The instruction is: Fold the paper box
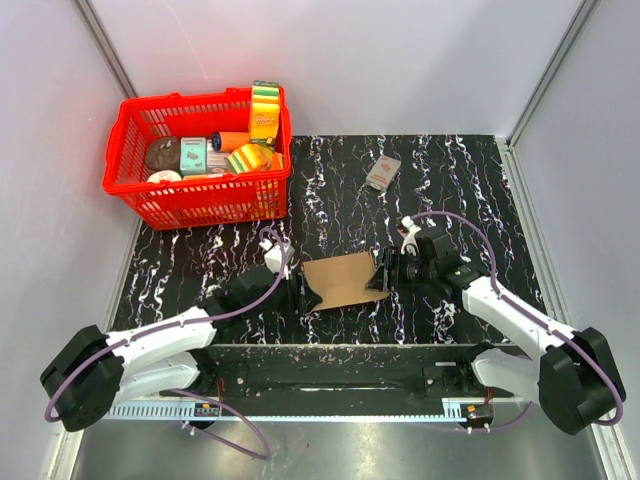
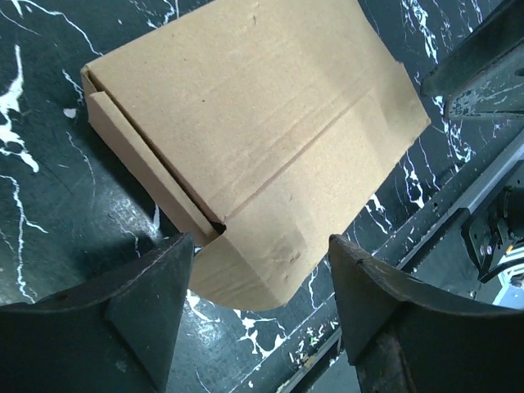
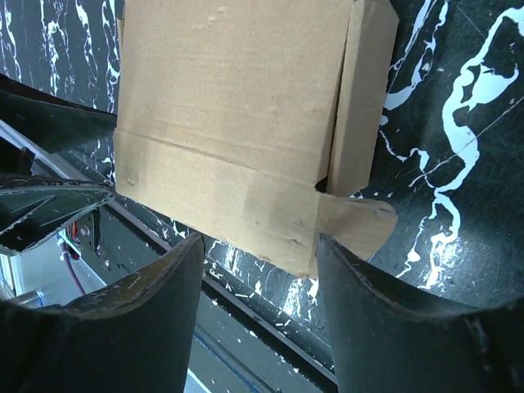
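The black, white-veined marble-pattern table (image 1: 340, 190) carries all items. A red plastic mesh basket (image 1: 200, 205) holding assorted packaged goods stands at the far left corner. The plain brown cardboard paper box (image 1: 345, 280), partly folded into a slim rectangular form, lies flat on the table near its front edge, between the two arms. A side wall stands folded up at each end, and a rounded flap protrudes at each front corner.

The left gripper (image 2: 260, 250) is at the box's left end. Its jaws are wide apart, with one rounded flap lying between them, and nothing is gripped. The right gripper (image 3: 260, 246) faces the box's right end, jaws likewise spread and holding nothing; the box edge lies just ahead of its dark fingers (image 3: 385, 311).

A small grey-and-red printed packet (image 1: 382, 172) lies well apart, farther back on the table
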`<state>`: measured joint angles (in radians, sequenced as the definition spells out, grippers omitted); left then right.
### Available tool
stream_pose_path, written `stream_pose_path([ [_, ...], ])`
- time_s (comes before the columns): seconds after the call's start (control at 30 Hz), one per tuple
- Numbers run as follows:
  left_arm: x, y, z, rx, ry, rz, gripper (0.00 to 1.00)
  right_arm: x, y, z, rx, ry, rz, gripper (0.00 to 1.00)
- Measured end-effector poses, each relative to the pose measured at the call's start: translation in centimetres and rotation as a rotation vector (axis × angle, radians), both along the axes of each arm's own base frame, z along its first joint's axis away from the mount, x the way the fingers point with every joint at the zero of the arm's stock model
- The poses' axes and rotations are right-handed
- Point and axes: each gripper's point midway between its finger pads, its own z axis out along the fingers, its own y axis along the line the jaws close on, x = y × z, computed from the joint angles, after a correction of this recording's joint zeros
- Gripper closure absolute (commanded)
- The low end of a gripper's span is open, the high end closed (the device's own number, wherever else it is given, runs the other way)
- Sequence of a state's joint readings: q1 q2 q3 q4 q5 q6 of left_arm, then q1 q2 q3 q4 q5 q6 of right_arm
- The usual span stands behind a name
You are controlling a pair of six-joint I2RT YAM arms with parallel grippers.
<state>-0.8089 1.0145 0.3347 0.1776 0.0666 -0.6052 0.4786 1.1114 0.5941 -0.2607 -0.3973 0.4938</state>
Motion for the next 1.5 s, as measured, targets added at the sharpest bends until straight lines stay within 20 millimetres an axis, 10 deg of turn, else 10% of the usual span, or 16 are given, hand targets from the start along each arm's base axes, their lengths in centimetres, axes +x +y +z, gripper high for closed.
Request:
stream_pose_path([
  [0.87,-1.4,0.6,-2.3,0.003,0.065,0.035,0.35,-2.4,0.8,-1.2,0.069,0.089,0.058,0.46],
  [1.5,1.0,3.0,-1.6,0.008,0.036,0.167,0.34,-1.8,0.4,4.7,0.131,-0.071,0.010,0.44],
])
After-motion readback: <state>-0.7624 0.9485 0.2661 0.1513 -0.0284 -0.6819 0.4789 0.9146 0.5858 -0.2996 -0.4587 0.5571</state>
